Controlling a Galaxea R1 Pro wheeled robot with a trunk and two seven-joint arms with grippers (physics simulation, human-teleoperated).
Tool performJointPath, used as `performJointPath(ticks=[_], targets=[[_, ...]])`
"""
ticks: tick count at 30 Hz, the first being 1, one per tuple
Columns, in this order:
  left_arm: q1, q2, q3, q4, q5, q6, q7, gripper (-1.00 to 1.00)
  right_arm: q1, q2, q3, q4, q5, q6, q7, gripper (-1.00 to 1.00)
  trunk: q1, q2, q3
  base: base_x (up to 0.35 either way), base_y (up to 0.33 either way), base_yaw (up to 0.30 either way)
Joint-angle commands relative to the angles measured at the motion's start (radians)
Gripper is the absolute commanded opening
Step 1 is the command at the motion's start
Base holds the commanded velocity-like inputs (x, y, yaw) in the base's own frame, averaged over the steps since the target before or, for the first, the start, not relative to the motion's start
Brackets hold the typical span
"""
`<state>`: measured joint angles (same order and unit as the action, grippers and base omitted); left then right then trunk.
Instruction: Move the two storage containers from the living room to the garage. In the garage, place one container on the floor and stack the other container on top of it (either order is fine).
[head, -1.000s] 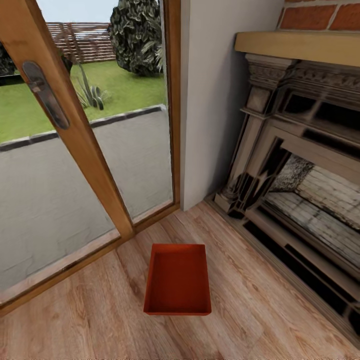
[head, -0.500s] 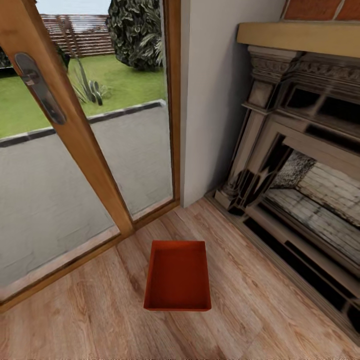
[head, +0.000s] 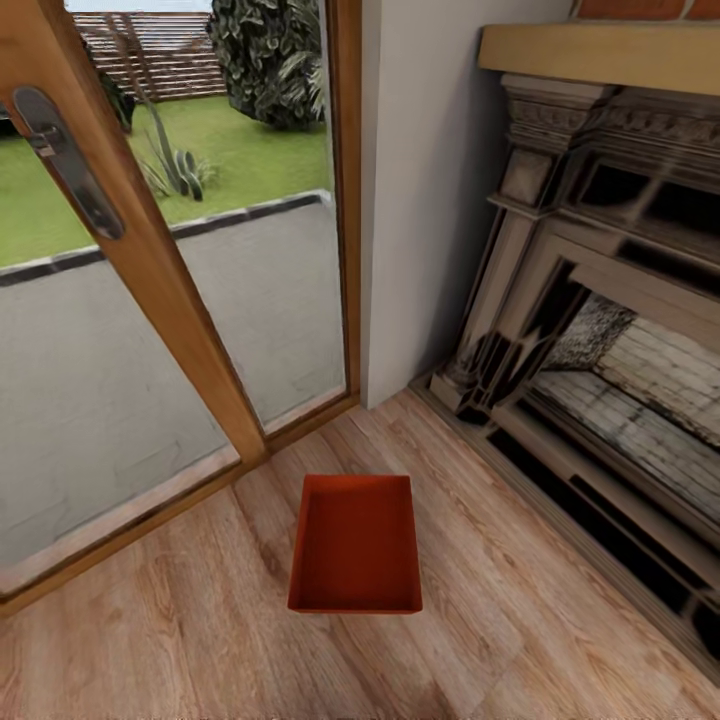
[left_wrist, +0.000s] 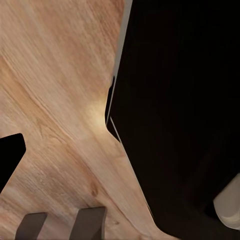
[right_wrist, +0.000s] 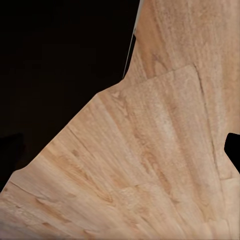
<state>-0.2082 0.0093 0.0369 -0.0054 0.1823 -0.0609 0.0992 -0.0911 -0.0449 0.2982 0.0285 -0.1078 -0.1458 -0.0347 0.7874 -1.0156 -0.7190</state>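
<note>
Storage container (head: 356, 545) (open-top) lies on wood floor (head: 180, 630); tools' spread: cannot tell.

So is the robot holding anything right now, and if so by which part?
Nothing is held. The one storage container in sight sits alone on the wood floor, no gripper near it. The left gripper's fingers show with bare floor between them.

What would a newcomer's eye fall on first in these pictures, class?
First, the red-orange storage container, open and empty, on the pale wood plank floor in the middle foreground. Behind it to the left stands a wood-framed glass door onto a garden; to the right, an ornate fireplace.
</note>
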Motion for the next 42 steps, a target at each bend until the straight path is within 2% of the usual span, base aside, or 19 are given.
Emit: performJointPath(ticks=[1, 34, 42], targets=[[0.000, 0.000, 0.003, 0.001, 0.005, -0.003, 0.001, 1.00, -0.001, 0.000, 0.009, 0.003, -0.010, -0.006, -0.001, 1.00, 0.000, 0.000, -0.002, 0.000, 0.000, 0.000], [0.000, 0.000, 0.004, 0.001, 0.005, -0.003, 0.001, 1.00, -0.001, 0.001, 0.009, 0.003, -0.010, -0.006, -0.001, 1.00, 0.000, 0.000, -0.055, 0.000, 0.000, 0.000], [0.000, 0.000, 0.004, 0.001, 0.005, -0.003, 0.001, 1.00, -0.001, -0.001, 0.009, 0.003, -0.010, -0.005, -0.004, 1.00, 0.000, 0.000, -0.058, 0.000, 0.000, 0.000]])
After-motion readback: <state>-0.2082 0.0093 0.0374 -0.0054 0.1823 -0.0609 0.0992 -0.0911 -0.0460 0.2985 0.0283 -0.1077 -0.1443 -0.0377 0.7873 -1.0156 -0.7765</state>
